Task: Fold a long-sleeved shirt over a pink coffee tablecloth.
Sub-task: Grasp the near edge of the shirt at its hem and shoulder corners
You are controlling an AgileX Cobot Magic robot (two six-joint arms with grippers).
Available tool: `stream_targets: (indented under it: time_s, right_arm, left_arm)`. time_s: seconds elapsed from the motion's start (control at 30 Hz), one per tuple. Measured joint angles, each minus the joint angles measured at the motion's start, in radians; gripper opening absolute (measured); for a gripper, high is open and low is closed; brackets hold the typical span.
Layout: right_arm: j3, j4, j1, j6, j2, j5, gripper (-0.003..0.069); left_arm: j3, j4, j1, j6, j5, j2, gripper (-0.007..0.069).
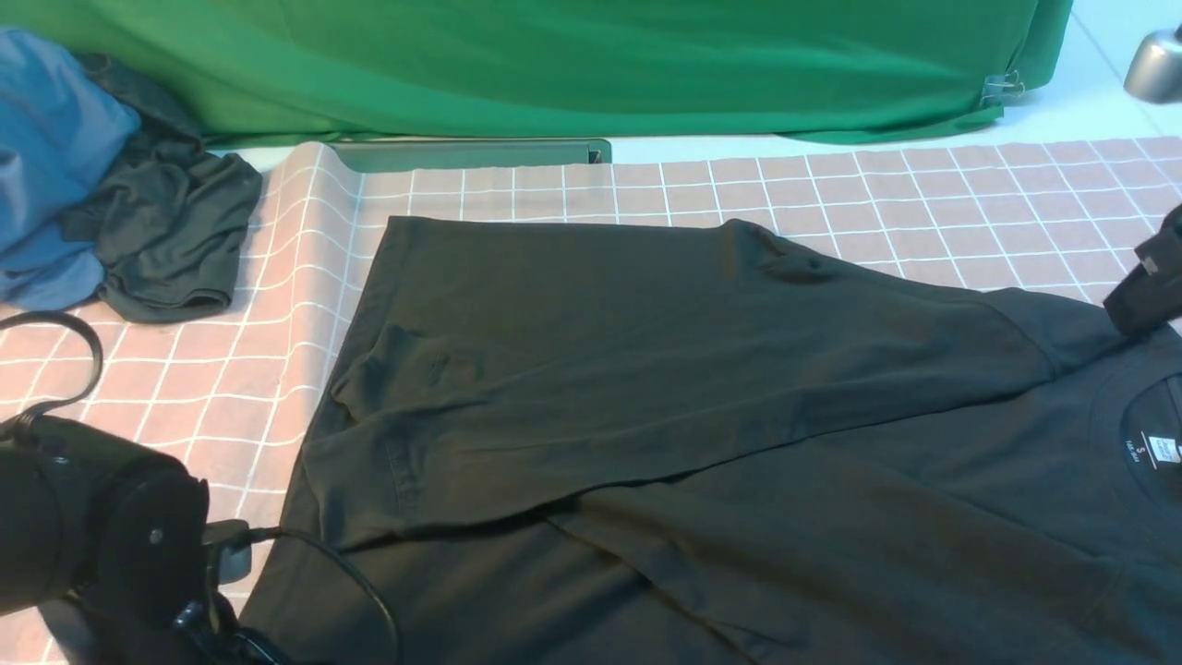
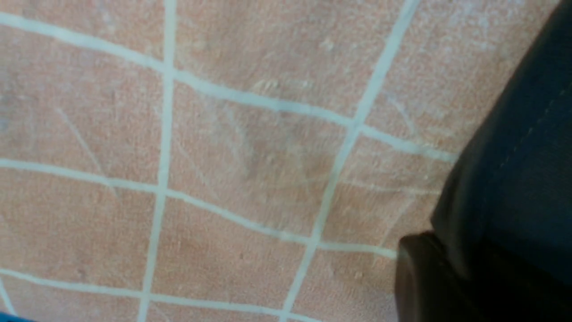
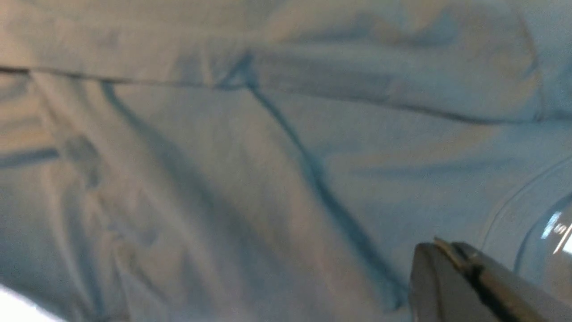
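The black long-sleeved shirt [image 1: 702, 406] lies flat on the pink coffee tablecloth [image 1: 923, 194], collar and neck label to the right and one sleeve folded across its body. No chest print shows. In the left wrist view my left gripper [image 2: 447, 252] sits low at the shirt's stitched hem [image 2: 514, 147]. One dark finger [image 2: 418, 281] shows, with the cloth running in beside it and hiding the other. My right gripper [image 1: 1143, 277] hovers by the shoulder at the right edge. Its fingers [image 3: 447, 273] are pressed together above the shirt [image 3: 250, 179] with nothing between them.
A blue cloth [image 1: 46, 157] and a smaller dark grey garment [image 1: 166, 231] lie bunched at the back left. The green backdrop cloth [image 1: 554, 55] hangs behind the table. My left arm [image 1: 102, 526] and its cable fill the near left corner. Grid cloth [image 2: 201, 179] lies beside the hem.
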Motion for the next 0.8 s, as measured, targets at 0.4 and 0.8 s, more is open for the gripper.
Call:
stream_targets:
  time_s: [0.4,0.8]
  right_arm:
    - [0.275,-0.049,0.0,0.087,-0.076,0.022,0.0057]
    - [0.623,-0.183,0.237,0.149,-0.075,-0.322,0.0424]
  left_arm:
    - [-0.029,-0.009,0.0,0.004,0.135,-0.241,0.0031]
    - [-0.029,-0.01,0.0,0.007,0.127,-0.309,0.0031]
